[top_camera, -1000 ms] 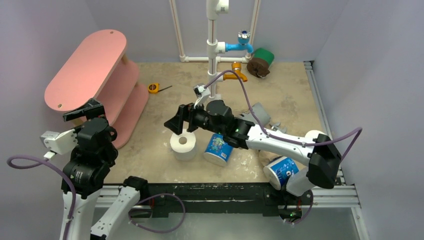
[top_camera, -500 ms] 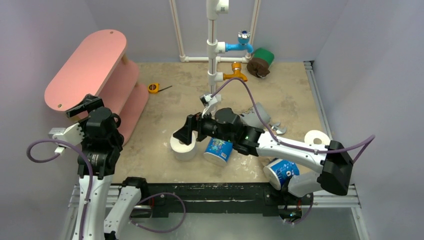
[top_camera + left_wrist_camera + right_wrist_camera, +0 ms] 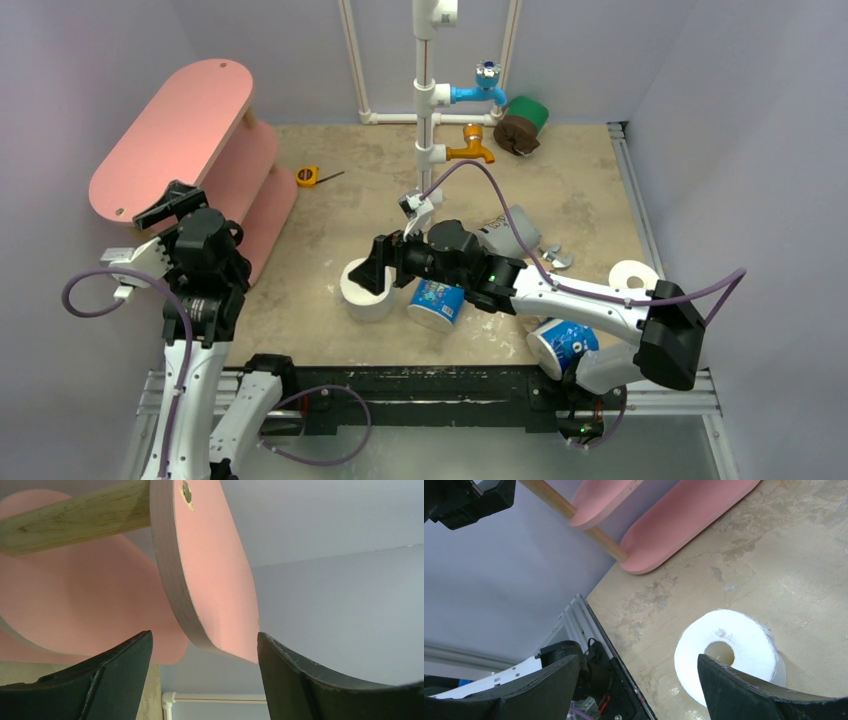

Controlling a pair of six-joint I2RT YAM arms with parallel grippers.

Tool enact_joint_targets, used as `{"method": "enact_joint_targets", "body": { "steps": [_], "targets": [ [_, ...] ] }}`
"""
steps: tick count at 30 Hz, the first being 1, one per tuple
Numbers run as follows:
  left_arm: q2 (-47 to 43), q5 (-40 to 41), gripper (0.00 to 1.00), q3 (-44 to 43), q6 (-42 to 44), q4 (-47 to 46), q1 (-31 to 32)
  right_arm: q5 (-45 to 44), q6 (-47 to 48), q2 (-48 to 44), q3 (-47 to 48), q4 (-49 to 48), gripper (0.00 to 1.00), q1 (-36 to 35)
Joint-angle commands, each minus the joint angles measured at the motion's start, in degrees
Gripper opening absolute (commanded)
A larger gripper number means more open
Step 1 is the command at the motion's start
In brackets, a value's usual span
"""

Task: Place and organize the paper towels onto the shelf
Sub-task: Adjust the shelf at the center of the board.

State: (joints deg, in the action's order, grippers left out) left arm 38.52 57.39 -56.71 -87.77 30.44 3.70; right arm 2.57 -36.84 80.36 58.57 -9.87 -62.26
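Barely started, I'd say: shelf [image 3: 170, 140] at 10 o'clock shows no roll on its top board or on what's visible of the lower tiers. Everything sits on the table: white roll [image 3: 362, 300] at 7 of centre, blue printed rolls [image 3: 437, 303] at 6 and 5, grey roll [image 3: 512, 230] around 3, second white roll [image 3: 633, 273] at 4, and green roll [image 3: 530, 112] plus brown roll [image 3: 515, 133] at 1. Right gripper [image 3: 368, 277] has its fingers apart over the first white roll, not clamped. Left gripper [image 3: 165, 203] is apart and empty, just beside the shelf's near end.
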Motion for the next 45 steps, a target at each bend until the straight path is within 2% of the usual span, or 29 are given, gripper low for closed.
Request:
{"method": "enact_joint_targets", "body": {
  "steps": [1,5,15,21,26,30,45],
  "targets": [
    [2.1,4.2,0.76,-1.1,2.7,-3.6,-0.6,0.9,1.1,0.1,0.0,-1.6,0.89,-0.3],
    [4.6,4.9,0.74,-3.0,3.1,-3.2,-1.1,0.5,1.2,0.1,0.1,-1.4,0.89,-0.3],
    [5.6,3.2,0.53,-0.6,4.6,-7.9,-2.7,-0.1,2.0,0.6,0.7,-1.1,0.90,-0.3],
    [5.2,2.5,0.28,0.4,5.8,-10.1,-3.5,0.0,2.2,1.1,0.6,-1.1,0.90,-0.3],
    [5.3,1.7,0.17,0.5,5.5,-10.1,-3.7,0.0,2.2,1.1,0.4,-1.1,0.90,-0.3],
    [5.2,1.0,0.00,0.8,5.5,-10.1,-3.7,0.0,2.2,1.4,0.5,-1.0,0.90,-0.3],
    [0.3,-7.1,0.00,4.4,3.8,-12.4,-3.7,0.7,1.9,1.8,1.0,-0.9,0.90,-0.3]
  ]
}}
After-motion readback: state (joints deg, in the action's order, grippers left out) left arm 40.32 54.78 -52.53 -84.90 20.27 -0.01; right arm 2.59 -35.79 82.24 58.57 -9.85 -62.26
